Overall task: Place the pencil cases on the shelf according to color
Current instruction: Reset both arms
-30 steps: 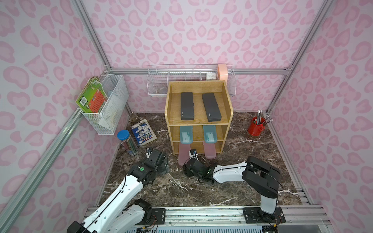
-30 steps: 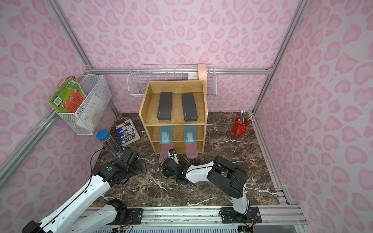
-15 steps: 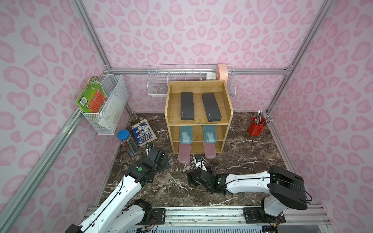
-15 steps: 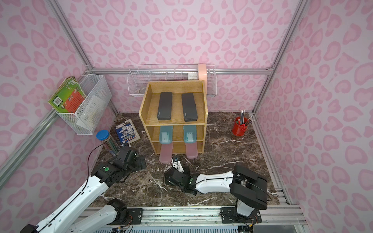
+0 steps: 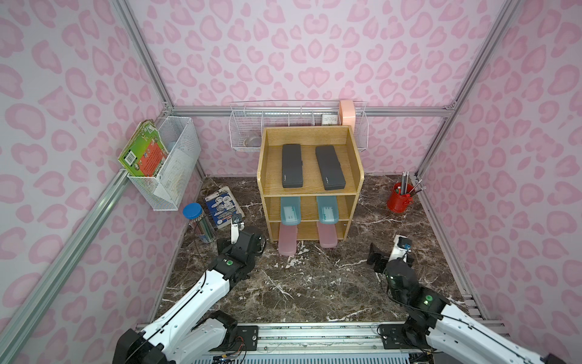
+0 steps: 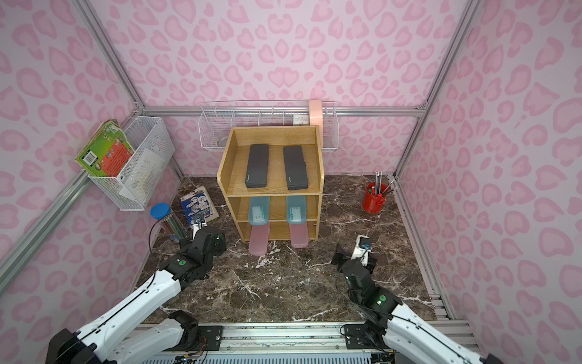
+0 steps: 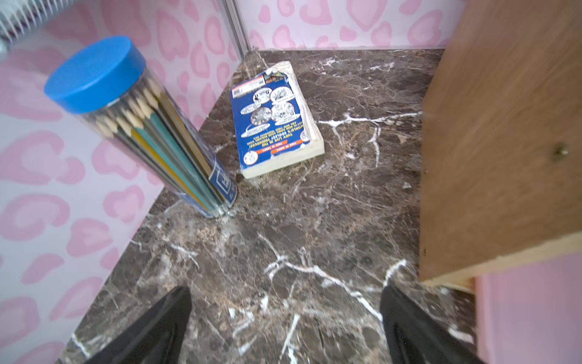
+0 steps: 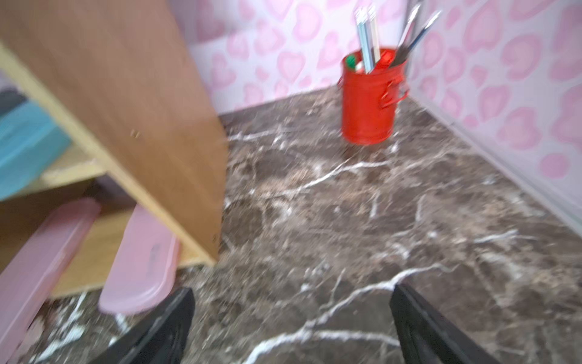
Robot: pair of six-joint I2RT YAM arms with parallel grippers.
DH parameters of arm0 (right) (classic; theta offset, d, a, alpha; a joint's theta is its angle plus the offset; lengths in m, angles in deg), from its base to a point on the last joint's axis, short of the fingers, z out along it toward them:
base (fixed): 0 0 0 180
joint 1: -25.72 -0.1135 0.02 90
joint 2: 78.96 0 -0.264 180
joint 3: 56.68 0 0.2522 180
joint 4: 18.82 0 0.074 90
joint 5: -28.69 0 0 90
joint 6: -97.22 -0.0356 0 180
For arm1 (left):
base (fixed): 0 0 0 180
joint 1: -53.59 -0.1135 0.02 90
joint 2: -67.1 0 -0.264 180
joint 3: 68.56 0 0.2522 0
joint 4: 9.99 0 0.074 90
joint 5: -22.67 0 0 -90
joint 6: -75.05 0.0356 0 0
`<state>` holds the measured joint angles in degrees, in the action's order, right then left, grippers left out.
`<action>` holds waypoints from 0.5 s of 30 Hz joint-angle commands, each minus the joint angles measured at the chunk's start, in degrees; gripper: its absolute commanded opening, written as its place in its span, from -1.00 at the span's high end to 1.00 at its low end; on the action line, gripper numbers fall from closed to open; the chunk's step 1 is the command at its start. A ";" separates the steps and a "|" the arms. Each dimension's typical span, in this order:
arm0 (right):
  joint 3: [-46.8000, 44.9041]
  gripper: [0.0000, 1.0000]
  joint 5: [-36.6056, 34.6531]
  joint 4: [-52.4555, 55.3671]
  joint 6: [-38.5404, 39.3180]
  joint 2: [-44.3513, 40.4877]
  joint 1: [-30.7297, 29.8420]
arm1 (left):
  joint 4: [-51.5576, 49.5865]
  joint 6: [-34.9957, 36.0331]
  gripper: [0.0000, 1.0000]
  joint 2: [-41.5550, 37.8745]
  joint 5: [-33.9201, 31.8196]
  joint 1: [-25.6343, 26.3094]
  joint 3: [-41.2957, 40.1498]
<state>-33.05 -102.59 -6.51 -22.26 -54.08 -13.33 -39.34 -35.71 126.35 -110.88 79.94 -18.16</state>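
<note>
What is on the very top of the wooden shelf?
Two flat matte black pencil cases lie side by side, not touching, on the top tier of the light wooden shelf. Their dark lids hide whatever is inside them.

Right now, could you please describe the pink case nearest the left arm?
Find the wooden shelf by the back wall and look at its bottom tier. The pink case on the side of the left arm juts out further than its twin.

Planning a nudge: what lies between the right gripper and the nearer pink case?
Only bare marble lies between the right gripper and the nearer pink case, as the right wrist view shows.
</note>
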 commanded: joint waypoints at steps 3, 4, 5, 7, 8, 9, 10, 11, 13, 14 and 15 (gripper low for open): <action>-5.54 -1.00 8.75 -9.73 11.02 -14.04 20.65 | 16.54 8.28 -0.96 6.69 -2.77 -4.06 -1.66; -6.10 -1.00 13.05 -10.79 10.73 -13.43 25.06 | 19.54 9.16 -0.96 7.21 -2.68 -4.78 -2.79; -6.45 -1.00 16.67 -12.20 10.27 -11.54 28.76 | 22.23 9.86 -0.96 7.45 -2.53 -5.39 -3.94; -7.34 -1.00 20.40 -17.32 9.57 -5.66 34.00 | 26.93 11.39 -0.97 7.73 -1.77 -6.57 -6.16; -7.92 -1.00 21.85 -21.54 9.59 -1.63 36.08 | 28.70 12.24 -0.97 7.82 -0.88 -7.12 -7.04; -8.33 -1.00 22.82 -25.63 10.12 2.60 37.35 | 30.14 13.00 -0.96 7.95 -0.35 -7.53 -7.64; -8.41 -1.00 23.48 -30.99 11.33 7.61 38.29 | 31.72 13.62 -0.96 8.47 -0.38 -8.20 -8.25; -7.88 -1.00 23.13 -35.55 12.43 13.25 38.67 | 33.91 14.03 -0.96 9.13 -0.21 -8.98 -8.88; -5.73 -1.00 22.00 -42.72 15.32 23.45 38.70 | 40.15 15.07 -0.97 10.91 1.84 -10.89 -11.13; -4.51 -1.00 21.95 -45.54 16.54 28.25 38.71 | 44.93 15.57 -0.96 11.95 2.84 -11.91 -12.96; -3.00 -1.00 22.11 -48.29 17.76 33.02 38.70 | 51.03 15.55 -0.97 13.02 3.33 -12.96 -15.45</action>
<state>-38.45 -81.87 -38.51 -8.97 -28.48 25.18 -3.52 -22.42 137.76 -110.00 68.62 -30.50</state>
